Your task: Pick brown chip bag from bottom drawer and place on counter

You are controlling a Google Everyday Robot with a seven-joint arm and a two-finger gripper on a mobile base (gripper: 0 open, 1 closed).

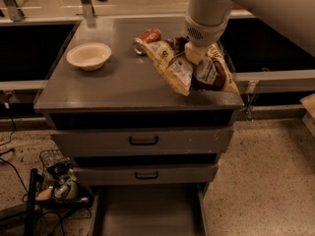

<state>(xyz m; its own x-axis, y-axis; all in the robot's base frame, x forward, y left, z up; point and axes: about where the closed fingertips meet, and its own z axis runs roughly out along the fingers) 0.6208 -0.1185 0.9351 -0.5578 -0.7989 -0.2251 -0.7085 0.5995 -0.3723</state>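
Bottom drawer [147, 214] open; tool [196, 54] clamped on brown chip bag [176, 73] over counter [123, 88], near bowl [87, 63].

A cream bowl [88, 56] sits left of a toppled red soda can [146, 37], above two black-handled upper drawers [142, 141], with a wire basket [61, 181] on the floor [266, 181]

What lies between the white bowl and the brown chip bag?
Camera view: bare counter between bowl and brown chip bag; the red soda can sits just behind, beside the bag. The gripper is on the bag.
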